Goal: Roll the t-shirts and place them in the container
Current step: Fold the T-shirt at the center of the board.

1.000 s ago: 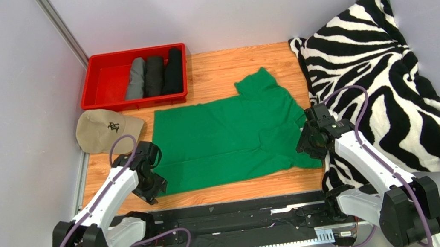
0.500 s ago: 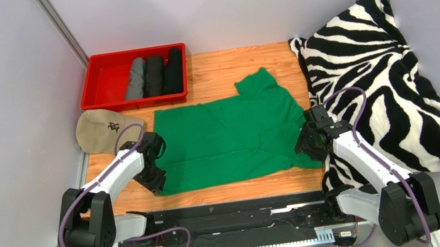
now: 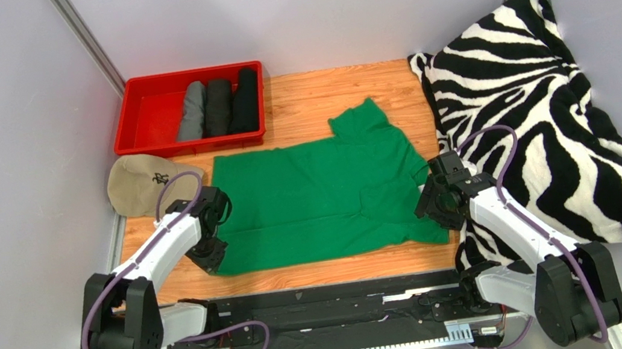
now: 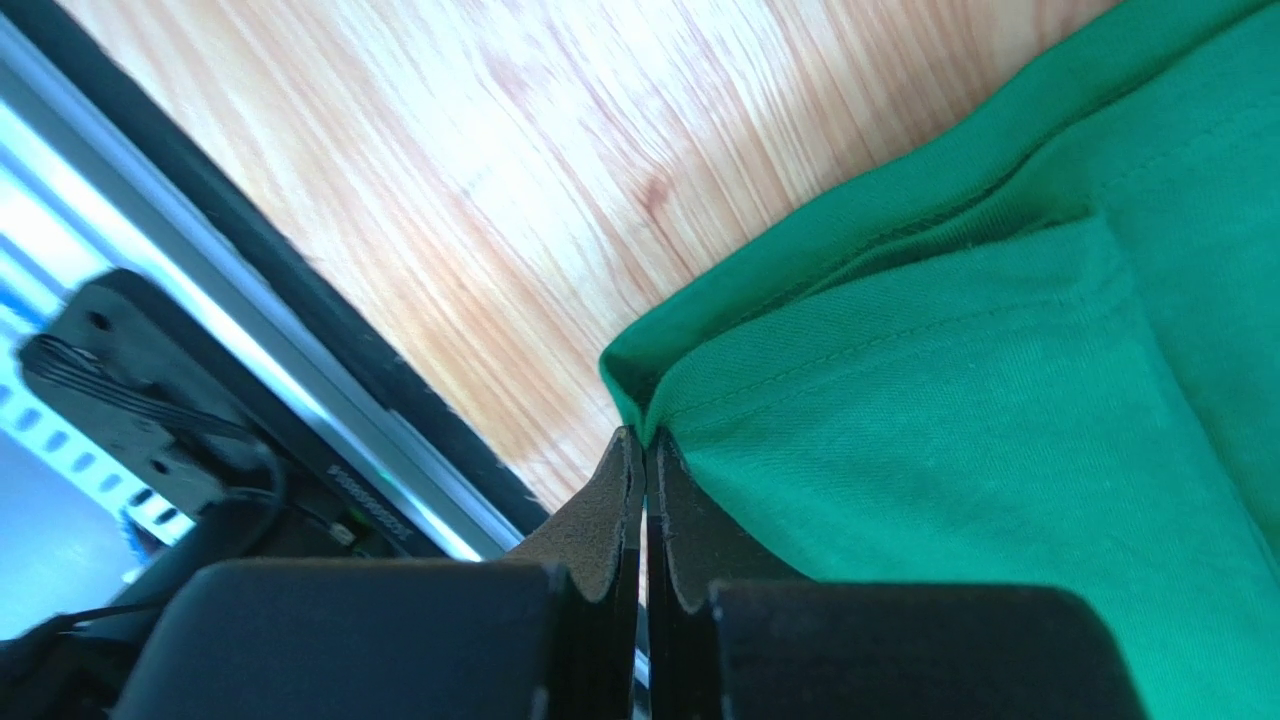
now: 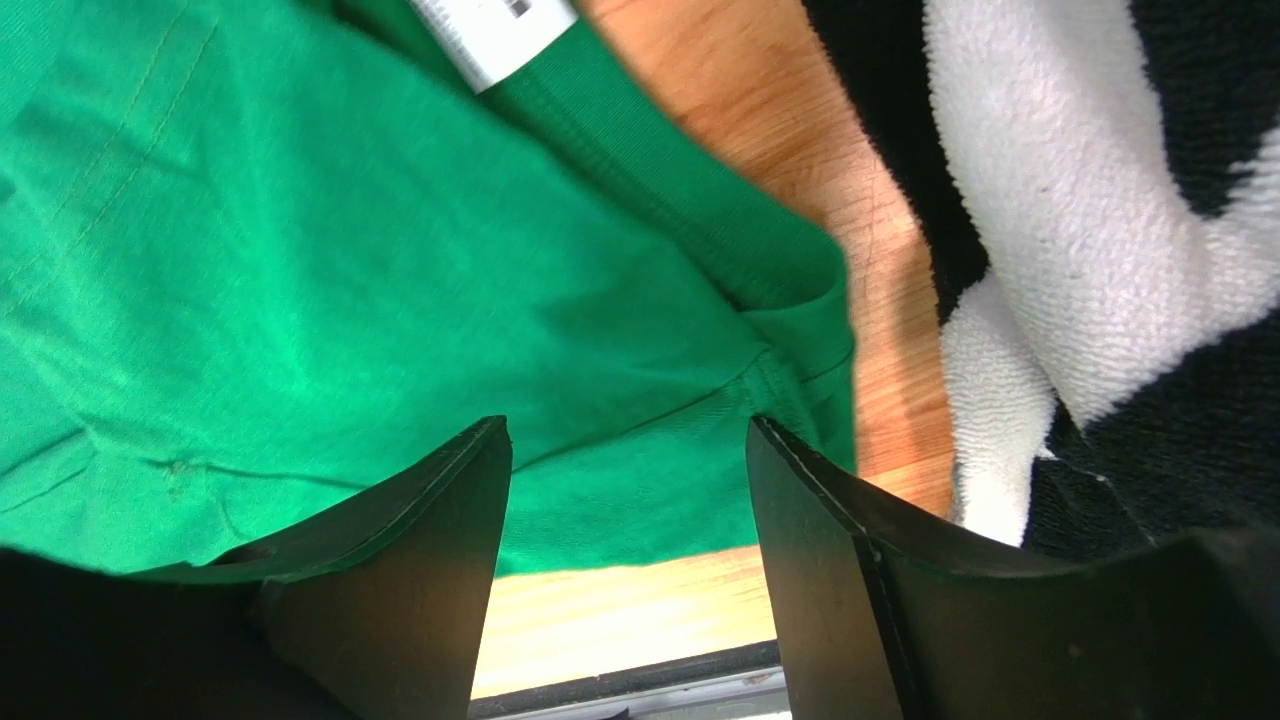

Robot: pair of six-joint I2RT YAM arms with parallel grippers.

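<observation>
I judge the bright green cloth t-shirt [image 3: 318, 196], lying flat between my arms, light and floppy, best held by its hems: left gripper [image 4: 646, 450] pinches its near-left corner, right gripper [image 5: 628, 450] hangs fingers apart over its near-right edge.

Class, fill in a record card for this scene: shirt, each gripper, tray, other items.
Shirt: green t-shirt, spread flat on wooden table
Left gripper: shut on the shirt's near-left corner
Right gripper: open, above the shirt's right edge
Tray: red tray holding one grey roll, two black rolls
Other: beige cap, zebra blanket
</observation>
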